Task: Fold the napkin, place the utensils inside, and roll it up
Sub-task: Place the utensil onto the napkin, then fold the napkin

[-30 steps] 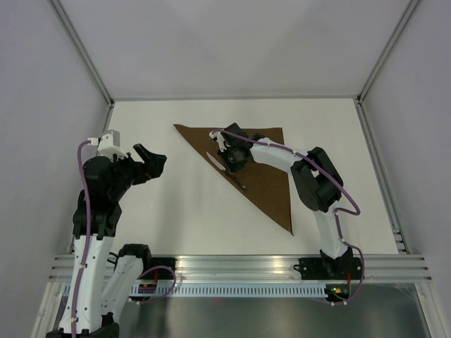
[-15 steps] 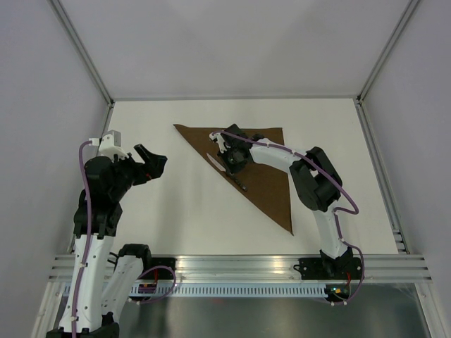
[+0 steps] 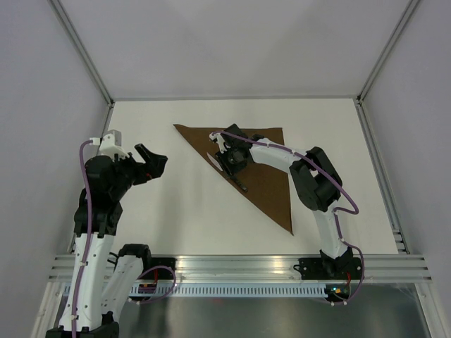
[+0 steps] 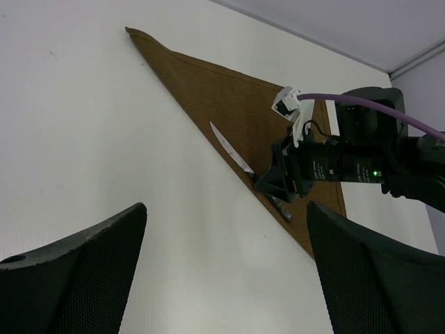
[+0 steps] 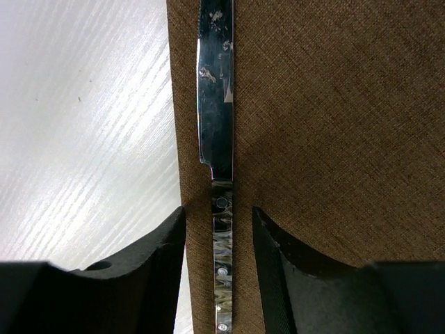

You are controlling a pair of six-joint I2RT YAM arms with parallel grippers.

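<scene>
The dark brown napkin (image 3: 264, 158) lies folded into a triangle on the white table, its long edge running from far left to near right. The knife (image 3: 215, 160) rests flat on the napkin (image 5: 334, 125) along that long edge, blade toward the far left. My right gripper (image 3: 231, 163) hovers low over the knife's handle (image 5: 222, 264), open. Its fingers (image 5: 163, 257) stand on either side of the handle with a gap on each side. My left gripper (image 3: 153, 163) hangs wide open above bare table to the left, holding nothing. From it I see the knife (image 4: 228, 146) and the right gripper (image 4: 274, 182).
The white table (image 3: 183, 211) is walled by a metal frame, with posts (image 3: 109, 105) at the far corners. The arm bases sit on the rail (image 3: 239, 271) at the near edge. The napkin's near corner (image 3: 289, 229) points toward the right arm's base.
My right gripper's jaws have parted from the knife's handle, leaving the knife lying on the napkin. The left arm has stayed where it was.
</scene>
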